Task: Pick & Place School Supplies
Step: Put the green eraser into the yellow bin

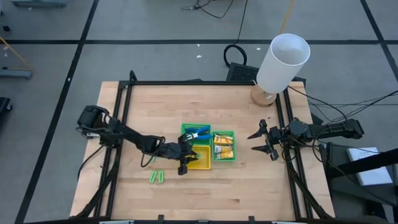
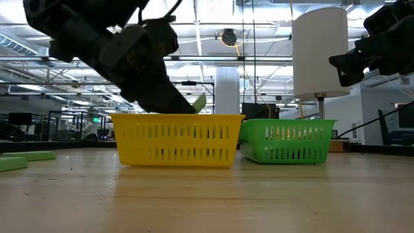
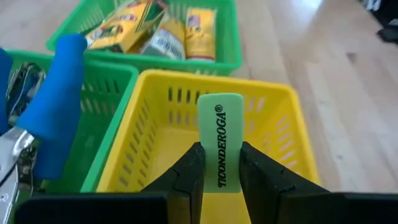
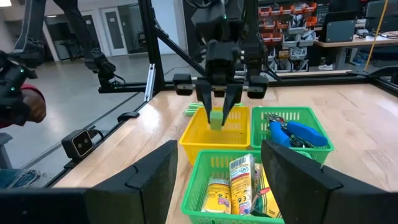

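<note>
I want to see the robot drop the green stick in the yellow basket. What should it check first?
1. Left gripper shut on the green stick: ok.
2. Stick over the yellow basket, not the green ones: ok.
3. Room in the yellow basket: ok, bare floor shows below the stick.
4. Right gripper out of the way, open near the table's right edge: ok.
5. More green sticks waiting on the table: ok.
6. How many sticks already lie inside: none.
</note>
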Robot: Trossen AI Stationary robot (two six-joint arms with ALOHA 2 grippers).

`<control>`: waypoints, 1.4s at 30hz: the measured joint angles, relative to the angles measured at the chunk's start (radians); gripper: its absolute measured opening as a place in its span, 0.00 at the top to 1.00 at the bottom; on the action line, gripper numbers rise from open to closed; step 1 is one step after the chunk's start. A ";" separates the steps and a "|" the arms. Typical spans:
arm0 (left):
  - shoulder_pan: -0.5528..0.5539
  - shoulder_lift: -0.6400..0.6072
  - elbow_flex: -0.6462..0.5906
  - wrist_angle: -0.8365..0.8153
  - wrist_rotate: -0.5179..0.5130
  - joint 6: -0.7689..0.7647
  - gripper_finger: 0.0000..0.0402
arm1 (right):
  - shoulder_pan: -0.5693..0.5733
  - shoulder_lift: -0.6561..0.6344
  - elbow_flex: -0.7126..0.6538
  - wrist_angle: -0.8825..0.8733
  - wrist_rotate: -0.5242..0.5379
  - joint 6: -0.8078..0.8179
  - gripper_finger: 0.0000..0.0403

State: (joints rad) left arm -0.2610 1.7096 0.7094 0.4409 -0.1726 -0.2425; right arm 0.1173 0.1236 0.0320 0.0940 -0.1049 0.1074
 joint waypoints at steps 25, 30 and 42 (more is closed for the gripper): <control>0.009 0.032 0.000 0.041 -0.001 -0.001 0.78 | 0.000 0.000 0.000 0.000 0.000 0.000 0.44; 0.009 0.032 0.000 0.042 -0.001 -0.046 0.78 | 0.000 0.000 0.000 0.000 0.000 0.000 0.44; 0.012 0.032 0.000 0.043 -0.038 -0.157 0.64 | 0.000 0.000 0.000 0.000 0.000 0.000 0.44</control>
State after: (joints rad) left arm -0.2489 1.7412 0.7094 0.4835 -0.2104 -0.3997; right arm 0.1173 0.1234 0.0319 0.0940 -0.1050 0.1074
